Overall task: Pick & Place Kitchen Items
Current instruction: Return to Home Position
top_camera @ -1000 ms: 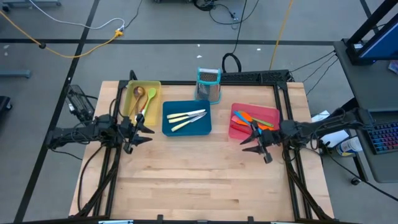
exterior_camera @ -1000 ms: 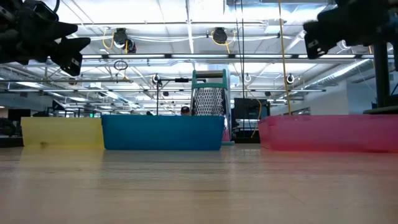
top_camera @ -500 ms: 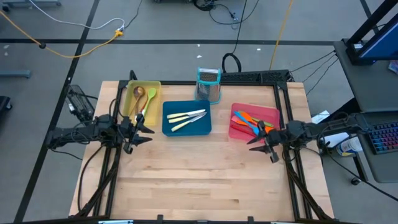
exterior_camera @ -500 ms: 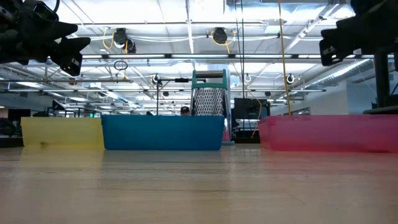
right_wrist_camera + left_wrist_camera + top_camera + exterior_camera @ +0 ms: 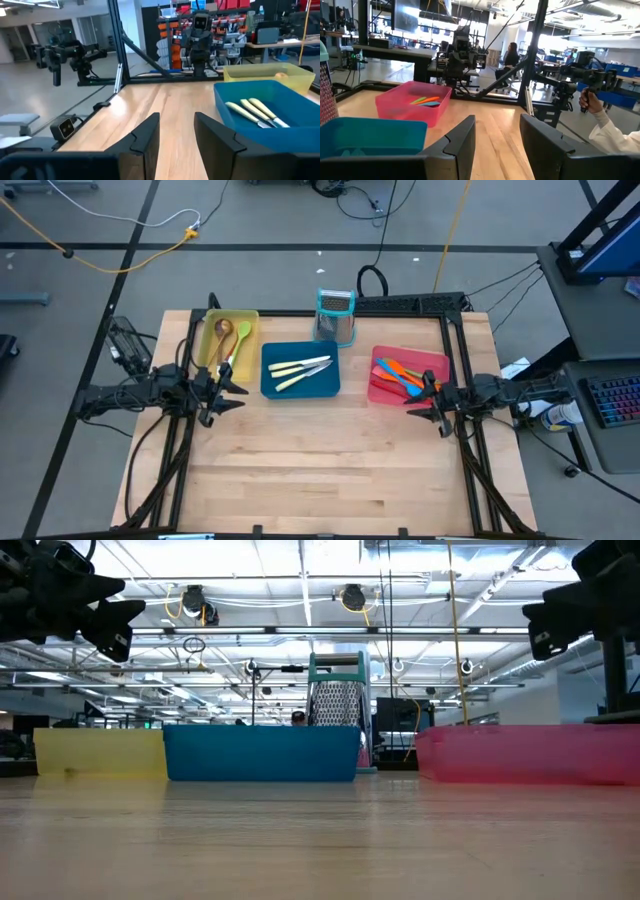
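Three trays stand in a row at the far side. The yellow tray point(image 5: 214, 350) holds a wooden, a green and a red spoon point(image 5: 232, 340). The blue tray point(image 5: 325, 384) holds cream-handled knives point(image 5: 298, 369), which also show in the right wrist view point(image 5: 255, 111). The pink tray point(image 5: 437, 364) holds orange and blue spatulas point(image 5: 400, 372), which also show in the left wrist view point(image 5: 425, 100). My left gripper point(image 5: 236, 394) hangs open and empty above the table, just near of the yellow tray. My right gripper point(image 5: 414, 406) hangs open and empty at the pink tray's near edge.
A boxy metal grater with a teal top point(image 5: 336, 315) stands behind the blue tray. The near half of the wooden table point(image 5: 320, 470) is bare. In the room beyond, a person sits point(image 5: 512, 54) and a hand point(image 5: 587, 100) shows at a rig.
My right gripper has drawn back toward the table's right edge, staying open and at about the same height above the table. My left gripper has kept still.
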Controlling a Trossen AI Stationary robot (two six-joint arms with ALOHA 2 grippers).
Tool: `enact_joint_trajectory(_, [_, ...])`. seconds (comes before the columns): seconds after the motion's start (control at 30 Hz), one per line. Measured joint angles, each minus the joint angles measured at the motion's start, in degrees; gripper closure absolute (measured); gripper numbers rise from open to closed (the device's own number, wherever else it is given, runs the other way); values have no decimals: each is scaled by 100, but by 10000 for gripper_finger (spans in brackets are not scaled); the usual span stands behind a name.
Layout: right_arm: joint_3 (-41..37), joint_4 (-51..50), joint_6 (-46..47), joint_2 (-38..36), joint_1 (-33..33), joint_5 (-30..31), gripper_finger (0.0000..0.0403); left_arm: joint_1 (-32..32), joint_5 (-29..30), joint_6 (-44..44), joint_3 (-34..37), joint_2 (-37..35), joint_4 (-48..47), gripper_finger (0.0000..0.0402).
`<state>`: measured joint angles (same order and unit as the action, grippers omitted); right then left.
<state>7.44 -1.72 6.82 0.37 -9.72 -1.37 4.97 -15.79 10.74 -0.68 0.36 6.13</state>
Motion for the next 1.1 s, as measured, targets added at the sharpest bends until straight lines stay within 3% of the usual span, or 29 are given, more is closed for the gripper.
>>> enact_joint_trajectory(0.3, [-51,-99,222,-18,0,420,288,0,1,0,-1,0,2,245])
enact_joint_trajectory(0.47, [-259,420,108,-20,0,430,287,0,0,0,-1,0,-2,245])
enact_joint_trajectory(1.1, [-479,649,148,-20,0,459,288,0,0,0,-1,0,0,245])
